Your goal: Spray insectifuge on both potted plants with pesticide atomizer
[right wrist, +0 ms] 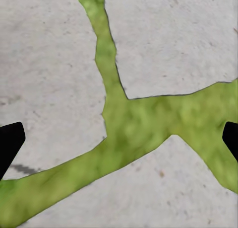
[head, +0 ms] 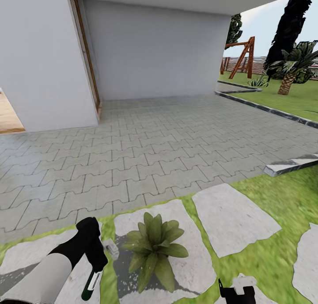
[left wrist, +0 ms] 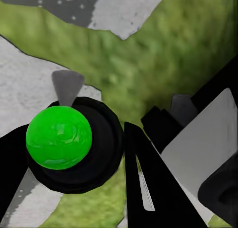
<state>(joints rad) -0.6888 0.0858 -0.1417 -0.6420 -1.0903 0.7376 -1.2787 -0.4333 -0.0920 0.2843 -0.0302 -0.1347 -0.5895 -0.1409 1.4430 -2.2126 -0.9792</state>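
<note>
Green-ended spray bottle clenched in left gripper, just left of potted plant; right gripper released above stepping stones.

My left arm is white with a black wrist. The atomizer in my jaws has a black body and bright glossy green end. The potted plant is dark green. Stepping stones are speckled pale grey, the lawn mottled yellow-green, the paving interlocking grey.

Grey paver patio fronts white walls, lawn beyond.
</note>
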